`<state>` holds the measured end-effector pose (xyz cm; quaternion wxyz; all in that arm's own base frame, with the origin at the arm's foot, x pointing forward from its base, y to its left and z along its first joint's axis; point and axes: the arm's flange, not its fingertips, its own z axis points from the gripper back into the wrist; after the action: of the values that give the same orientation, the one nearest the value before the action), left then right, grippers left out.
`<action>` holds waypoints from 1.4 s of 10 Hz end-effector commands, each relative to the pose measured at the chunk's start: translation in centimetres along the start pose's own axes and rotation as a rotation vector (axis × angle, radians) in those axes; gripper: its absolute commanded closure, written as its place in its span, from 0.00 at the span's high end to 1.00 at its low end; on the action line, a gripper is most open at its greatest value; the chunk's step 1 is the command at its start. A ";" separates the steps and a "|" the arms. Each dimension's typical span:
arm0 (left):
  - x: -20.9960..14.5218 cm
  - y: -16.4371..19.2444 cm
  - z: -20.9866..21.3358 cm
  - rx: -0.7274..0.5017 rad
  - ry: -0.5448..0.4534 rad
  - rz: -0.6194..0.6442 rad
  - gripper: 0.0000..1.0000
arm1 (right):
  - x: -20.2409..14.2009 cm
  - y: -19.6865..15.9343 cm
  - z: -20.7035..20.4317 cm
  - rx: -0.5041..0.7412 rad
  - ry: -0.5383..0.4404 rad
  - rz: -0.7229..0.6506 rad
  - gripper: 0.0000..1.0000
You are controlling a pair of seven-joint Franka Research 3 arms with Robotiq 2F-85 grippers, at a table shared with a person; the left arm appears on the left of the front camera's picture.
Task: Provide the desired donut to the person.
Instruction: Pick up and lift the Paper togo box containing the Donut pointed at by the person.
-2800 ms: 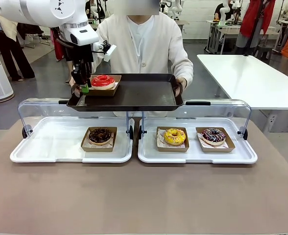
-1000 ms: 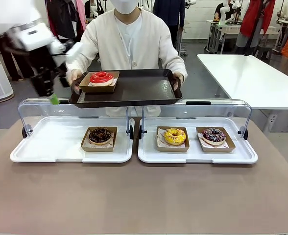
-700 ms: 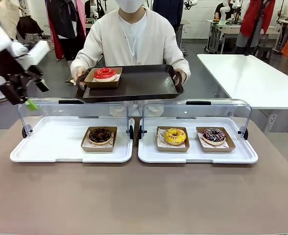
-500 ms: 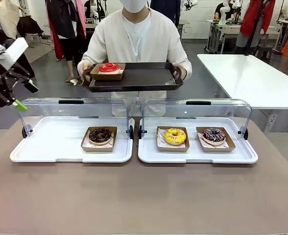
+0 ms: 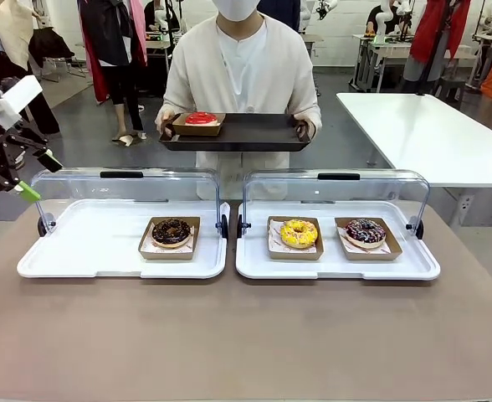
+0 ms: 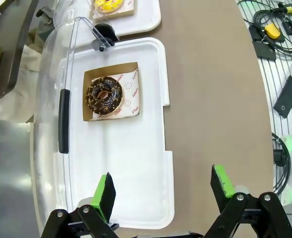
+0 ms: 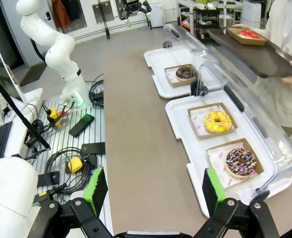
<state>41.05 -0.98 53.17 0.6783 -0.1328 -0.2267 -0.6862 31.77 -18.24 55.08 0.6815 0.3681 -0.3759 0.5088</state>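
Note:
The person (image 5: 239,67) stands across the table in a cream cardigan, holding a dark tray (image 5: 254,134) in both hands at chest height. On the tray's left end lies a red-glazed donut (image 5: 201,119) in a brown paper box; it also shows in the right wrist view as the red donut (image 7: 249,34). My left gripper (image 5: 13,177) hangs at the far left, above the left display case's corner, well away from the tray. Its wrist view shows the left gripper (image 6: 163,186) open and empty. The right gripper (image 7: 153,191) is open too, with nothing between its green pads.
Two white display trays under raised clear lids (image 5: 125,186) sit on the brown table. The left tray holds a chocolate donut (image 5: 171,231); the right one a yellow donut (image 5: 299,233) and a sprinkled donut (image 5: 365,231). A white table (image 5: 434,134) stands at the far right.
My left arm has swung from the tray out to the far left, empty. The person has drawn the tray with the red donut back toward the chest and levelled it.

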 end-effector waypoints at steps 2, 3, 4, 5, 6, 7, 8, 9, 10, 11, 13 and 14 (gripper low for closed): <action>0.2 0.1 0.3 0.027 -0.004 -0.010 1.00 | 0.0 0.0 0.0 0.002 -0.009 0.004 1.00; 0.1 0.1 0.2 0.007 0.001 -0.002 1.00 | 0.0 0.0 0.0 0.002 -0.009 0.004 1.00; -2.4 1.7 0.5 -0.008 -0.161 -0.033 1.00 | 0.0 0.0 0.0 0.002 -0.009 0.004 1.00; -5.7 2.7 0.5 -0.024 -0.355 -0.068 1.00 | 0.0 0.0 0.0 0.002 -0.009 0.004 1.00; -8.4 2.8 0.2 -0.038 -0.487 -0.093 1.00 | 0.0 0.0 0.0 0.002 -0.009 0.004 1.00; -11.4 2.9 0.3 -0.044 -0.619 -0.110 1.00 | 0.0 0.0 0.0 0.002 -0.009 0.004 1.00; -14.2 2.6 0.1 -0.036 -0.722 -0.105 1.00 | 0.0 0.0 0.0 0.002 -0.009 0.004 1.00; -16.9 2.4 -0.6 -0.017 -0.773 -0.062 1.00 | 0.0 0.0 0.0 0.002 -0.009 0.004 1.00; -18.6 1.9 -1.1 -0.030 -0.830 -0.007 1.00 | 0.0 0.0 0.0 0.002 -0.009 0.004 1.00; -19.5 1.7 -1.0 -0.062 -0.853 0.035 1.00 | 0.0 0.0 0.0 0.002 -0.009 0.004 1.00; -19.8 1.5 0.0 -0.042 -0.808 0.091 1.00 | 0.0 0.0 0.0 0.002 -0.009 0.004 1.00; -19.7 1.1 0.5 -0.021 -0.800 0.106 1.00 | 0.0 0.0 0.0 0.002 -0.009 0.004 1.00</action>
<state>43.13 16.83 42.48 0.5520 -0.4228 -0.4572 -0.5545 31.73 -18.30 55.09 0.6822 0.3675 -0.3761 0.5080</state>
